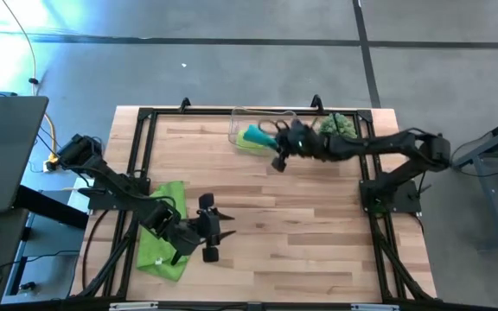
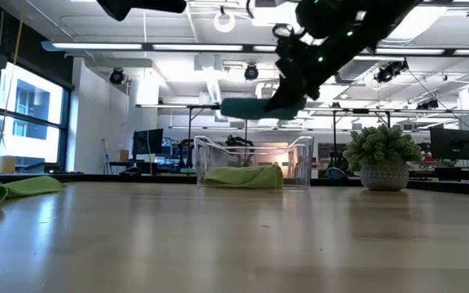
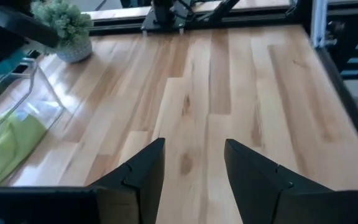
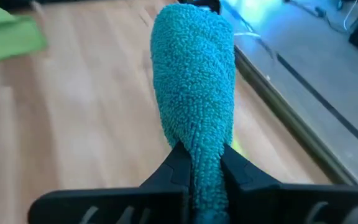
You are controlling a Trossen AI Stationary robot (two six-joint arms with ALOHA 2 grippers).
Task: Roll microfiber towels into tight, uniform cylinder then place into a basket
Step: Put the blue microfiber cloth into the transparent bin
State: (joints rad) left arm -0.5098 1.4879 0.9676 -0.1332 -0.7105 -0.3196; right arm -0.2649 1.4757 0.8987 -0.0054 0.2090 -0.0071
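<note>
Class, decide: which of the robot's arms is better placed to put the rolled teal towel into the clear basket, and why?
Right. The right gripper is shut on the teal towel, held above the basket. The left gripper is open, empty and far across the table.

Three towels: one teal towel, rolled and held up over the basket; one lime green towel inside the basket; one more lime green towel lying flat at the near left of the surface. One clear basket at the far side. One potted plant to its right. Two arms, each ending in one tool: left tool, right tool.
</note>
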